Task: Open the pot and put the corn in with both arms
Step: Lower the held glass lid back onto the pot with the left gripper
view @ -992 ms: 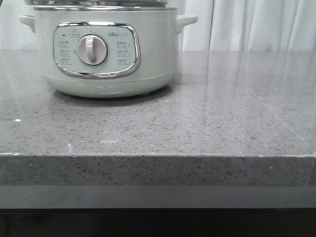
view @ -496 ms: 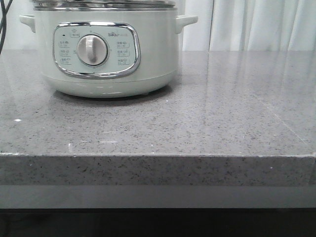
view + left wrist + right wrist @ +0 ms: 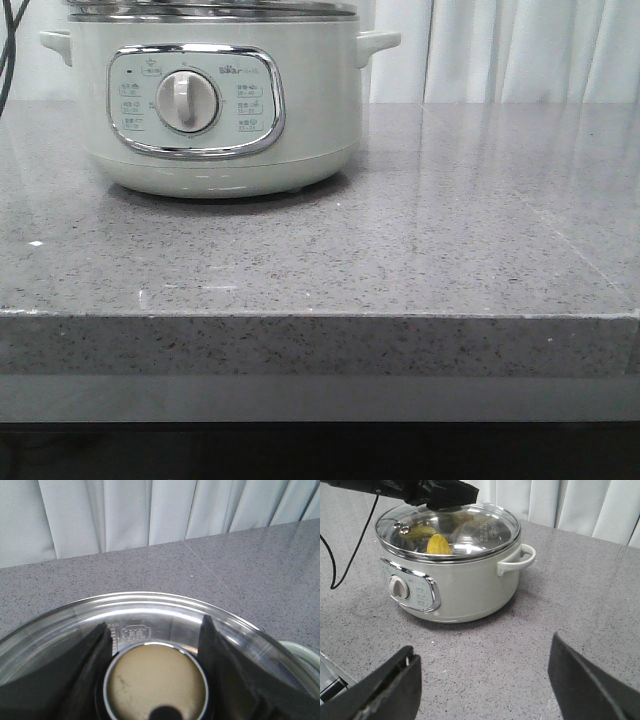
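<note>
The pale grey-green pot (image 3: pixel 300 110) stands at the far left of the counter, and the right wrist view also shows it (image 3: pixel 465 587). Its glass lid (image 3: pixel 485 530) sits on the rim. The yellow corn (image 3: pixel 437 545) lies inside, seen through the glass. My left gripper (image 3: pixel 156 622) is above the lid (image 3: pixel 150 605), its two fingers against the sides of the round cream lid knob (image 3: pixel 157 685). In the right wrist view the left gripper (image 3: pixel 437 492) hides the knob. My right gripper (image 3: pixel 482 650) is open and empty, over the counter in front of the pot.
The speckled grey counter (image 3: pixel 420 230) runs to the right of the pot, with its front edge (image 3: pixel 320 315) near. White curtains (image 3: pixel 520 50) hang behind. A black cable (image 3: pixel 350 550) hangs from the left arm beside the pot.
The lid now sits straight on the pot's rim. A black cable has come into view at the front view's top left.
</note>
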Available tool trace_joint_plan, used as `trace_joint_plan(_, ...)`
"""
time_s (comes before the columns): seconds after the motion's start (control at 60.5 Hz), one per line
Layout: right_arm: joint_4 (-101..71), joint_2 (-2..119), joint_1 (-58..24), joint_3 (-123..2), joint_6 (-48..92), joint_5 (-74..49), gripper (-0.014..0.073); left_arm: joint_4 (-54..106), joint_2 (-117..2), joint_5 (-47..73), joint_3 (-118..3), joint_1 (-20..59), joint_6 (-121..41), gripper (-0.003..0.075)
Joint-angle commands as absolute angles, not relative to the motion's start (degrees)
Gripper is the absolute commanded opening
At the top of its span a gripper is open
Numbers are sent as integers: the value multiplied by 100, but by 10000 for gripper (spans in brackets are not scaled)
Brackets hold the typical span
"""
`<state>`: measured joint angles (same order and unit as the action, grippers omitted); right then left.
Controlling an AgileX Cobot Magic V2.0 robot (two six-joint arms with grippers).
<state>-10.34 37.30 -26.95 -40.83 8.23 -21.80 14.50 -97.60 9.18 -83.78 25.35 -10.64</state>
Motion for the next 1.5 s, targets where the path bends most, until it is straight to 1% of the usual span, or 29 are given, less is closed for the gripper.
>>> trace_joint_plan(0.0,-1046,3714,-2674,-4238,828,-1720,540,1532,-9468,402,-8617,2577,-1019,404)
trace_joint_plan(0.066,-1046,3714,-2674,-4238,828,-1720,540,1532,-9457,413,-8628,2577,-1019,425)
trace_joint_plan(0.231,-1046,3714,-2674,-4238,828,-1720,540,1523,-9281,503,-8636,2577,-1019,421)
trace_joint_plan(0.43,-1046,3714,-2674,-4238,828,-1720,540,1465,-8689,724,-8636,2577,-1019,421)
trace_joint_plan(0.545,-1046,3714,-2674,-4238,828,-1720,540,1289,-8196,1441,-8636,2577,-1019,421)
trace_joint_plan(0.661,-1046,3714,-2674,-4238,828,-1720,540,975,-7620,2530,-8625,2577,-1019,420)
trace_joint_plan(0.727,-1046,3714,-2674,-4238,828,-1720,540,975,-7344,2903,-8556,2577,-1019,421)
trace_joint_plan(0.876,-1046,3714,-2674,-4238,828,-1720,540,1199,-6525,2993,-7809,2577,-1019,421)
trace_joint_plan(1.008,-1046,3714,-2674,-4238,828,-1720,540,1570,-5714,2925,-6768,2577,-1019,421)
trace_joint_plan(1.19,-1046,3714,-2674,-4238,828,-1774,540,1572,-4607,2745,-5513,2577,-1019,421)
trace_joint_plan(1.339,-1046,3714,-2674,-4238,828,-1778,540,1306,-3864,2743,-4850,2577,-1019,421)
trace_joint_plan(1.488,-1046,3714,-2674,-4238,828,-1778,540,1090,-3465,2743,-4439,2577,-1019,420)
